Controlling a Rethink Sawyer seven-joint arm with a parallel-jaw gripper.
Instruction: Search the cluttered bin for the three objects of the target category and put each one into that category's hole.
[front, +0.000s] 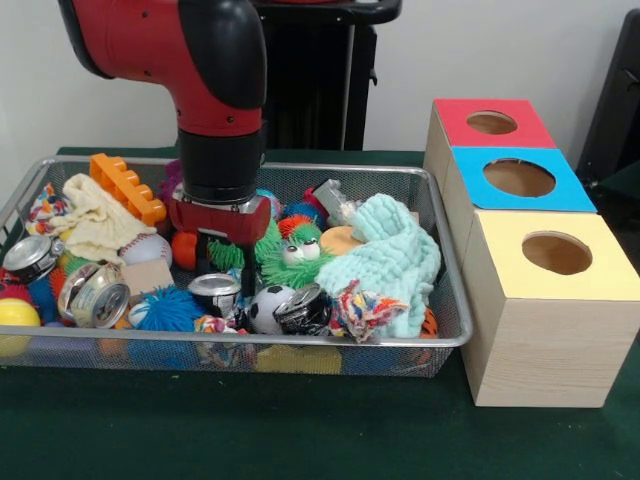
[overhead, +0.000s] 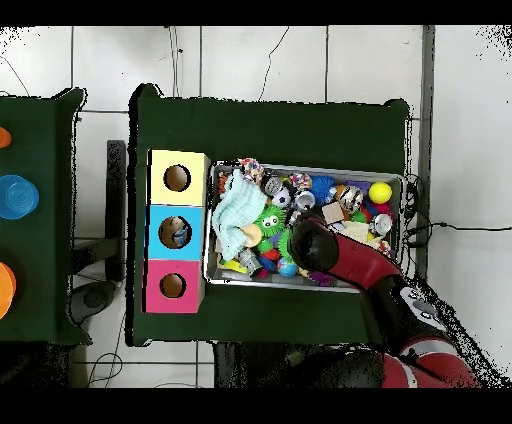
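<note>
The wire mesh bin (front: 300, 342) is full of mixed toys, cloths and cans. My gripper (front: 222, 260) hangs low in the bin's left-centre, just above a green fuzzy toy (front: 290, 255) and a silver can (front: 214, 291). One see-through crinkled plastic bottle (front: 333, 200) lies at the bin's far side, right of the gripper, partly buried. No other bottle shows. The red-topped box (front: 520, 128) stands farthest of three boxes right of the bin, and its round hole (front: 491, 122) is empty. In the overhead view the arm (overhead: 340, 255) covers the gripper over the bin (overhead: 305, 167).
Blue-topped box (front: 570, 190) and yellow-topped box (front: 610, 260) stand in front of the red one. A mint cloth (front: 385, 260), cream cloth (front: 95, 225), orange brick (front: 127, 187), soccer ball (front: 262, 308) and more cans (front: 95, 295) (front: 30, 258) (front: 302, 310) crowd the bin.
</note>
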